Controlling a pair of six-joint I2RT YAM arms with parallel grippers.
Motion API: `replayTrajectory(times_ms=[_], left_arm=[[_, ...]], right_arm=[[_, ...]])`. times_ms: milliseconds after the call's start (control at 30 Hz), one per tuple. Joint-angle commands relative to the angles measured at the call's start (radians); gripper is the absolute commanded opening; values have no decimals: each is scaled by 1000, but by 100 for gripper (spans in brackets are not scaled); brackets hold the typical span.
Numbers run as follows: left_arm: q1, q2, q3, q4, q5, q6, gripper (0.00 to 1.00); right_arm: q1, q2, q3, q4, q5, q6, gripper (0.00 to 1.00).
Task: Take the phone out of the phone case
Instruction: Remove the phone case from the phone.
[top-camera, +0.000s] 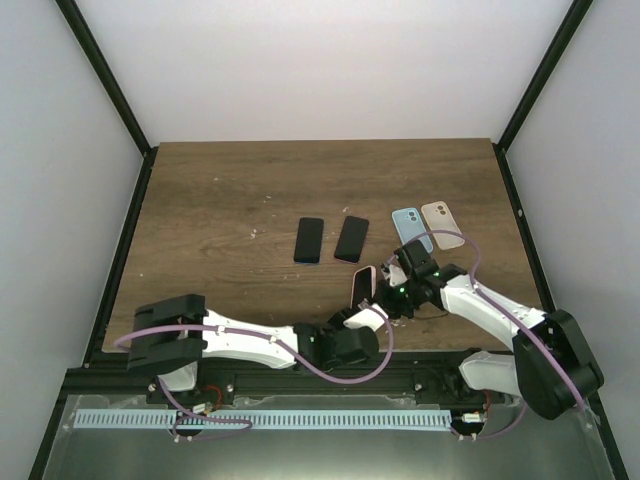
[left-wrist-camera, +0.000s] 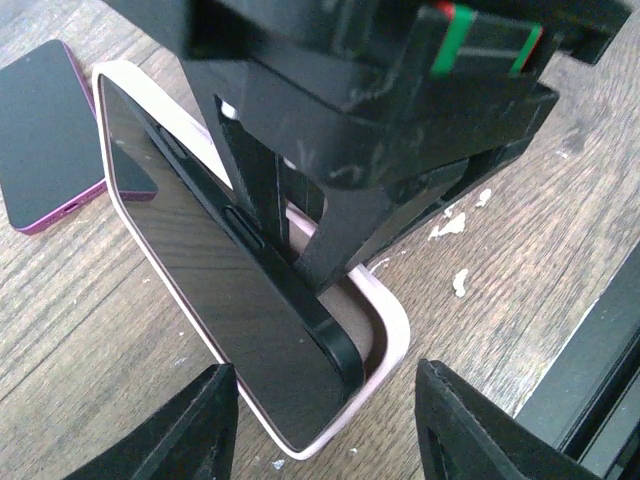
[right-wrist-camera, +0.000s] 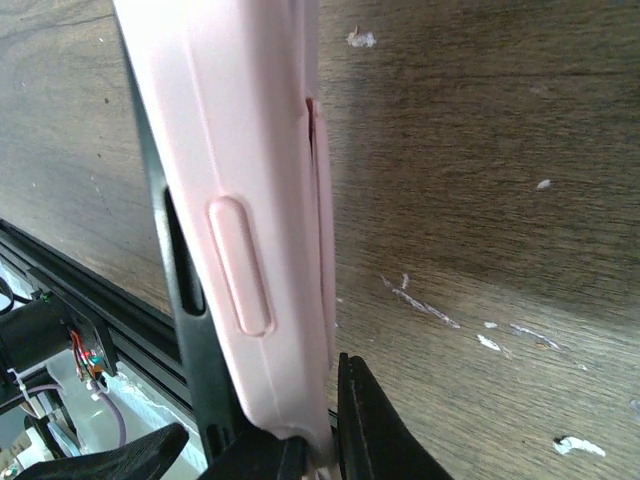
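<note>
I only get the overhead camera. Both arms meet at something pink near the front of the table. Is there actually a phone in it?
Observer: Yes. The left wrist view shows a black phone in the pink case, one long edge lifted clear of the case wall.
Operator: Is the left arm holding it?
Observer: No. The left end effector is open, its fingers spread either side of the case's end.
Operator: And the right?
Observer: The right end effector pinches the case's side wall, near a moulded button bump.
</note>
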Motion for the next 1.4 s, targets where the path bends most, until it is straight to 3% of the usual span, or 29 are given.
replayTrajectory(times_ms=[0,233,467,767,1167,1367], left_arm=[[-4,32,41,6,-23,-23,48],[-4,44,45,7,-42,-33,46],[7,15,-2,67,-62,-44,62],[22,82,15,54,-56,-48,51],[73,72,-55,88,-31,-97,44],[86,67,-69,123,-3,-84,47]], right_arm=[[-9,-5,-2,48,-11,-2,1],[-10,-7,-16,65,-15,-7,1],[-13,-5,-21,74,-7,-14,1],[-18,17,-12,76,-10,-17,1],[-21,26,-11,81,-14,-22,1],[-21,26,-13,83,-4,-31,1]])
